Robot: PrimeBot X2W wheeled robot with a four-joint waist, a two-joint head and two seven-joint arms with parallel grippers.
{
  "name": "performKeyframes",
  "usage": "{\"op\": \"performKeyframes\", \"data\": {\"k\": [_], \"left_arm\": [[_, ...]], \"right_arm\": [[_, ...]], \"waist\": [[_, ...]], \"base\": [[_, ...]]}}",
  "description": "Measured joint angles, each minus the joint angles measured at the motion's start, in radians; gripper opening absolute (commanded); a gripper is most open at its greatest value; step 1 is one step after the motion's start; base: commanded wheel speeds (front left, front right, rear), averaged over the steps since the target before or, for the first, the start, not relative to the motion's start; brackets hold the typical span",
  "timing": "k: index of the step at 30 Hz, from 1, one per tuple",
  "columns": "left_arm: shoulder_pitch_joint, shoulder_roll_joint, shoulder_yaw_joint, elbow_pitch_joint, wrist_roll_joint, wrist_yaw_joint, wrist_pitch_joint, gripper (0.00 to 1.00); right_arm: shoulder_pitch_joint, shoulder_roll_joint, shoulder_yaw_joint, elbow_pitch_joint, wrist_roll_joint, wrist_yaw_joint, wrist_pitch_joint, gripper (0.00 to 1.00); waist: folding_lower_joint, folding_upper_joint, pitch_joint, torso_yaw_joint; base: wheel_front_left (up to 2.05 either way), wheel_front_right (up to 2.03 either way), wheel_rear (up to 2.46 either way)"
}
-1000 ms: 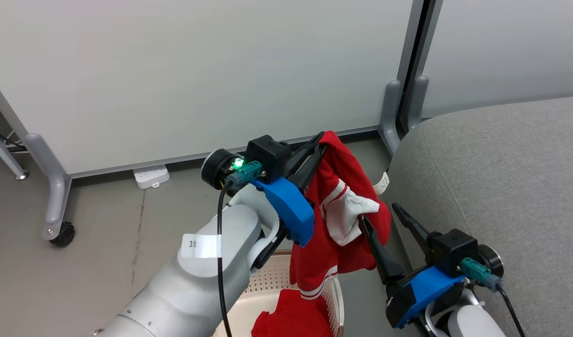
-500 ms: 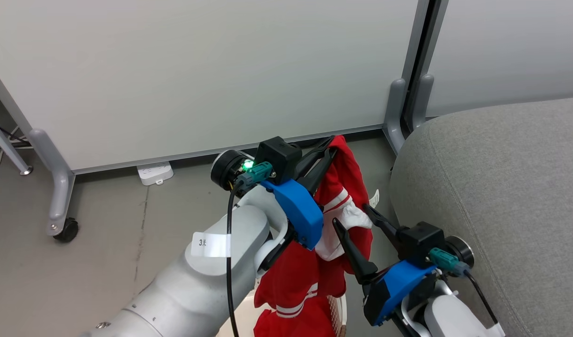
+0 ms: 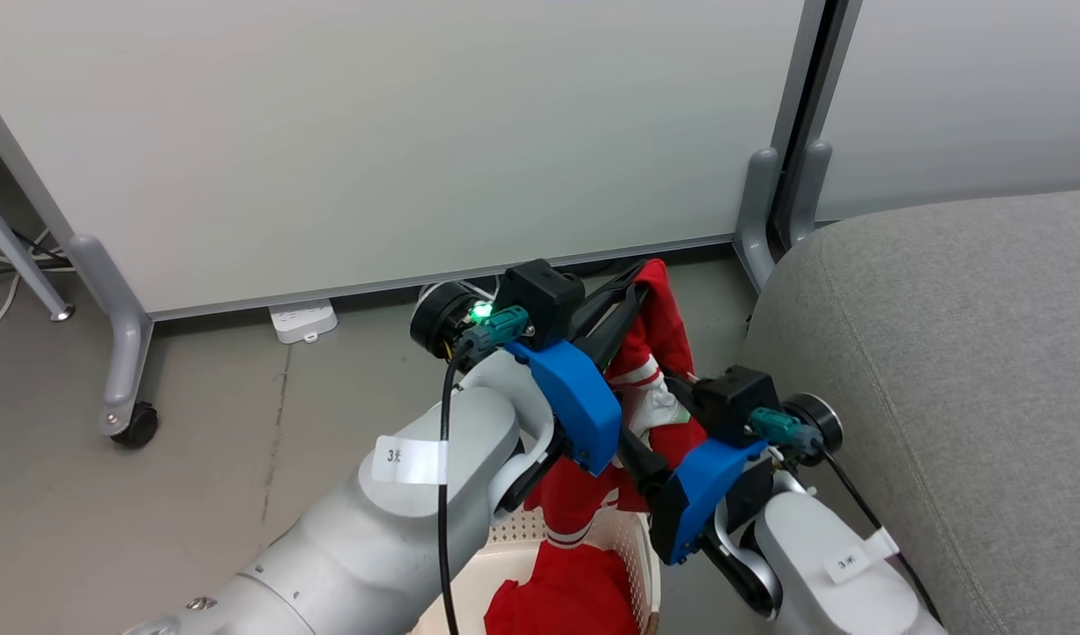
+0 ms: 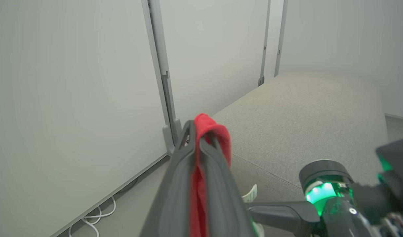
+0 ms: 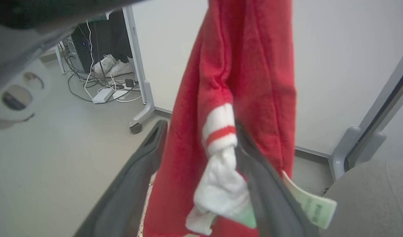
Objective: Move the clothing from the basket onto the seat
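Well left of the sofa point(image 3: 945, 353), on the floor: a partition leg point(image 3: 121, 353) on a caster and a white power strip point(image 3: 303, 320), neither part of the job.

Closer to the sofa, the left gripper point(image 4: 201, 131), pinched tight on the top fold of a red garment point(image 3: 659, 335) and raised high. Probably held up like that to lift the hanging cloth clear of the basket rim before crossing over. Below the pinch, a long bunched drape with a white striped cuff point(image 5: 219, 130) midway, a white panel under it, and a care label point(image 5: 306, 204) poking out on the sofa side.

Just beside the sofa's rounded edge, the right gripper point(image 5: 201, 125), spread wide with one finger on either side of the drape near the cuff and clamped on nothing. Apparently placed there to take a second hold lower down and take the garment over from the left gripper.

Judged as mid-transfer: first garment lifted but not yet over the cushion. Next, most likely: close the right fingers on the cloth, then let go with the left, handing the garment over.

Below both grippers, just left of the sofa's edge, the cream perforated basket point(image 3: 526, 529). Inside it, a second red garment point(image 3: 566, 591), crumpled in a heap. Over that heap, the striped hem of the lifted one, touching or just above; cannot tell which. No clothing yet on the part of the sofa in view.
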Motion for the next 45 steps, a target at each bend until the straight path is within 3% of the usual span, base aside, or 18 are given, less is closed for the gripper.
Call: {"op": "performKeyframes", "data": {"k": [10, 11, 12, 45], "left_arm": [[-0.016, 0.0, -0.033, -0.015, -0.034, 0.004, -0.001, 0.0], [-0.017, 0.0, -0.035, -0.016, -0.038, 0.004, -0.001, 0.0], [-0.018, 0.0, -0.036, -0.017, -0.039, 0.004, -0.001, 0.0], [-0.021, 0.0, -0.031, 0.025, -0.047, 0.008, -0.002, 0.0]], "right_arm": [[-0.118, 0.0, 0.066, 0.168, 0.058, 0.0, -0.036, 1.0], [-0.121, 0.0, 0.073, 0.182, 0.067, 0.0, -0.036, 0.65], [-0.124, 0.0, 0.081, 0.195, 0.069, 0.0, -0.036, 0.0], [-0.164, 0.0, 0.137, 0.292, 0.102, 0.0, -0.111, 0.0]], "waist": [[0.0, 0.0, -0.003, 0.009], [0.0, 0.0, -0.004, 0.01], [0.0, 0.0, -0.005, 0.011], [0.0, 0.0, -0.015, -0.009]], "base": [[0.0, 0.0, 0.0], [0.0, 0.0, 0.0], [0.0, 0.0, 0.0], [0.0, 0.0, 0.0]]}}
